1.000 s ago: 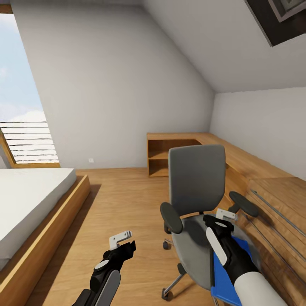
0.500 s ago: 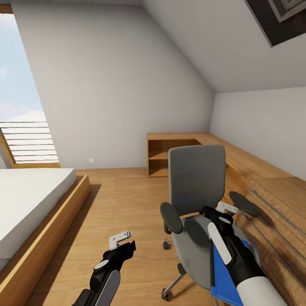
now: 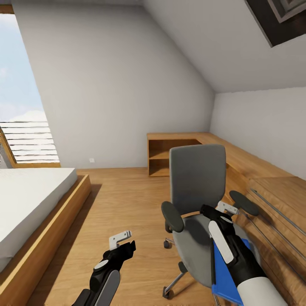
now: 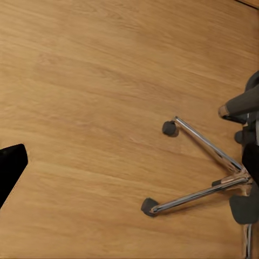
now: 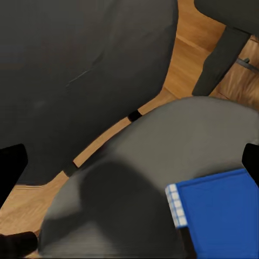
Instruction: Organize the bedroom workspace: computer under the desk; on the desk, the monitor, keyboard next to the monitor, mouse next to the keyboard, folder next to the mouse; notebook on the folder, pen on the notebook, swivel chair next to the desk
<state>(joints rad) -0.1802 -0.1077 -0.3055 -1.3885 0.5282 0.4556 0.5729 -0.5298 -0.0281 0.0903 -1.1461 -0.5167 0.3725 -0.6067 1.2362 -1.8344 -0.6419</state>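
Note:
The swivel chair [image 3: 197, 178] stands on the wood floor at centre right, its grey seat [image 5: 178, 145] facing me. On the seat lies the blue folder [image 3: 224, 274], its corner [image 5: 216, 216] close below the right wrist camera; my right forearm hides part of it. My right gripper [image 3: 226, 208] hovers open over the seat's back part, beyond the folder, with nothing between its fingers [image 5: 11, 167]. My left gripper [image 3: 121, 240] hangs open over bare floor left of the chair, beside its chrome base [image 4: 205, 178]. The desk, computer, monitor, keyboard, mouse, notebook and pen are out of view.
A wooden cabinet [image 3: 276, 204] with long metal bar handles runs along the right wall, close to the chair's right armrest [image 3: 244, 203]. An open wooden shelf [image 3: 163, 157] fills the far corner. A low bed [image 3: 29, 204] lies at the left, under a window.
My right gripper has moved a little farther over the seat, toward the chair's back. The left arm has not moved. The view has shifted very slightly.

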